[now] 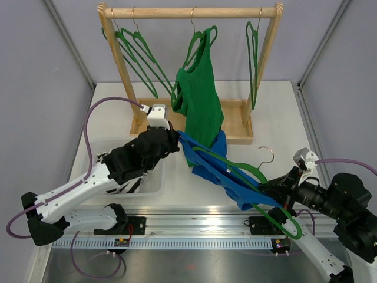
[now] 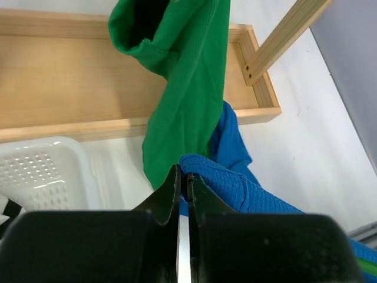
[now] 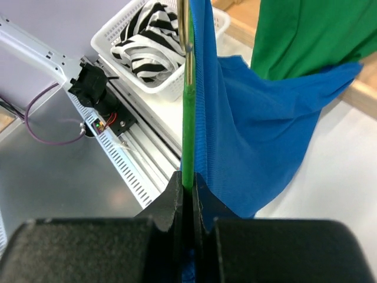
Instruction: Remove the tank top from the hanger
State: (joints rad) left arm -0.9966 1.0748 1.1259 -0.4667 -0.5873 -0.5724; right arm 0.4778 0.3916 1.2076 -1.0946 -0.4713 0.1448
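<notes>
The blue tank top (image 1: 215, 162) hangs stretched over a green hanger (image 1: 281, 217) above the table's front middle. My left gripper (image 1: 175, 138) is shut on the tank top's upper left edge; in the left wrist view (image 2: 187, 177) the blue knit (image 2: 247, 188) is pinched between the fingertips. My right gripper (image 1: 266, 190) is shut on the hanger's green bar (image 3: 187, 118), with the blue cloth (image 3: 253, 118) draped just right of its tips (image 3: 189, 177). The hanger's metal hook (image 1: 266, 154) points away from the arms.
A wooden clothes rack (image 1: 188, 12) stands at the back with a green shirt (image 1: 200, 100) and several empty green hangers (image 1: 138, 53). Its wooden base tray (image 2: 59, 76) lies behind the tank top. A white basket (image 1: 154, 190) with striped cloth (image 3: 147, 41) sits under the left arm.
</notes>
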